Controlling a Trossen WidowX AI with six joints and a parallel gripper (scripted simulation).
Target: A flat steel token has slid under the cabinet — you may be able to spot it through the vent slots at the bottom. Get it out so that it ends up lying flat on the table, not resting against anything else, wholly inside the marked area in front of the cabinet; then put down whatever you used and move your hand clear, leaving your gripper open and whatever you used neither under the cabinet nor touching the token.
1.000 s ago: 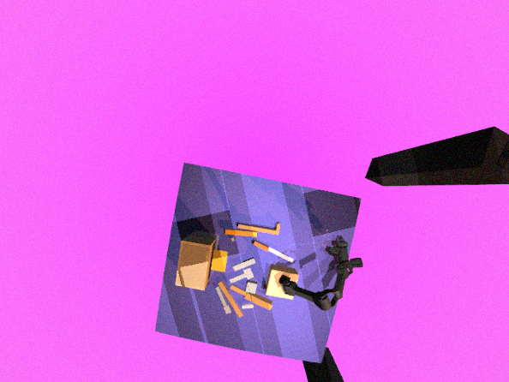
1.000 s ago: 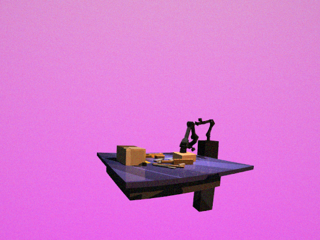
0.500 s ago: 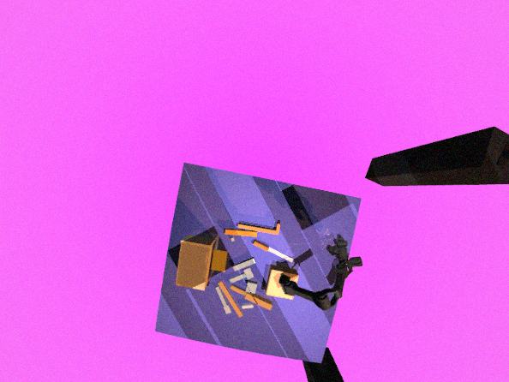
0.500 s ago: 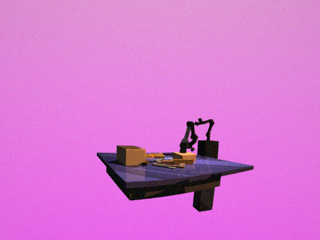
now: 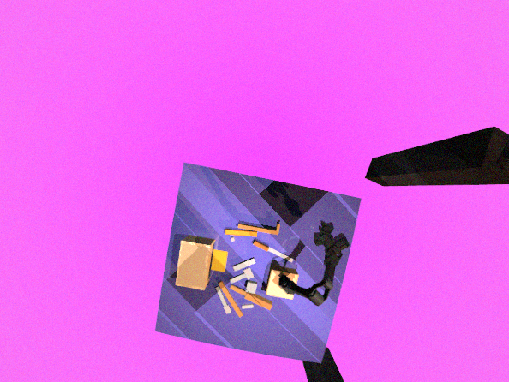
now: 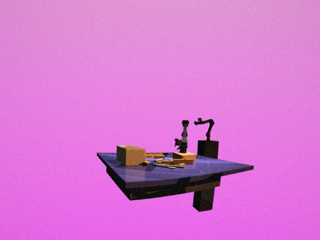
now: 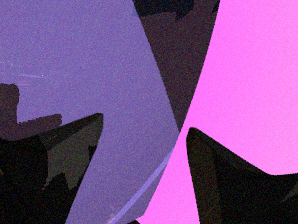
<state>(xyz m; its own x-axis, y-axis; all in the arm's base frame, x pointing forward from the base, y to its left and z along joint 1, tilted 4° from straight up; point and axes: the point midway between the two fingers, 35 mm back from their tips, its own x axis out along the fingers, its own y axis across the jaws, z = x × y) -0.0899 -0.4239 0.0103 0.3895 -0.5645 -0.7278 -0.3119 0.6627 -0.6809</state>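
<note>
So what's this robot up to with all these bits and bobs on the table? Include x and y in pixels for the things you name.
Nothing is being handled right now: the arm's claw (image 5: 331, 241) (image 7: 145, 127) is open and holds nothing, over the side of the table away from the big box (image 5: 193, 265) (image 6: 131, 156). Sticks and blocks lie between that box and the arm's base. The yellow patch (image 5: 219, 260) sits by the box; I can't make out a steel token.

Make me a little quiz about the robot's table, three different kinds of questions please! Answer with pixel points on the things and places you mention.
1. True or false: the gripper (image 5: 331, 236) (image 7: 145, 127) is open.
2. Which touches or sits nearest the cabinet (image 5: 194, 265) (image 6: 135, 156): (a) the yellow square (image 5: 219, 260) or (b) the orange-handled tool with a pale shaft (image 5: 261, 245)?
3. Fill in the blank: the table top (image 5: 266, 338) (image 6: 161, 178) is mostly coloured ____.

Key: 1 true; 2 a; 3 blue
</note>
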